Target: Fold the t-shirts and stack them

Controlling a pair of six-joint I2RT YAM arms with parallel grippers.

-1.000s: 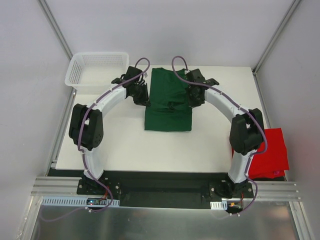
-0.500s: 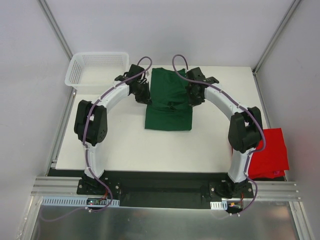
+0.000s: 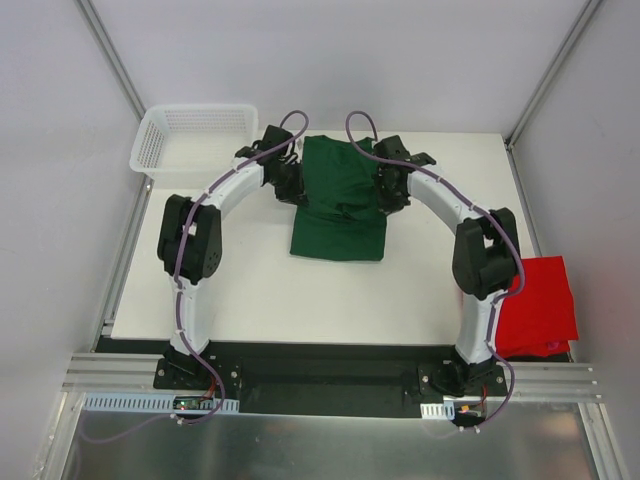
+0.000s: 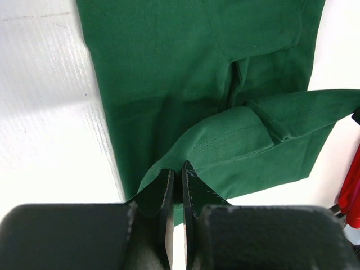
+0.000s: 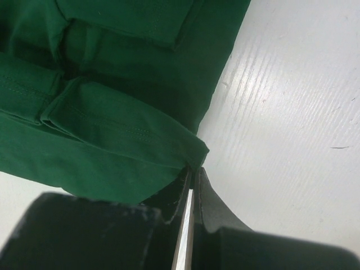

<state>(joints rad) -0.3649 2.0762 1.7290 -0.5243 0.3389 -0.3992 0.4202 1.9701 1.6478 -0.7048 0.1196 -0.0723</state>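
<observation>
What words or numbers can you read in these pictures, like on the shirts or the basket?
No text can be read anywhere.
The green t-shirt is plain, with no print or label showing in any view.
The red t-shirt and the white basket show no writing either.
The small parts at the arm bases are too small to tell whether they carry any text.

Saw pale walls (image 3: 400, 60) behind the white table (image 3: 250, 295), a mesh basket (image 3: 150, 152) at its far-left corner, aluminium rail (image 3: 110, 372) along its near edge.
</observation>
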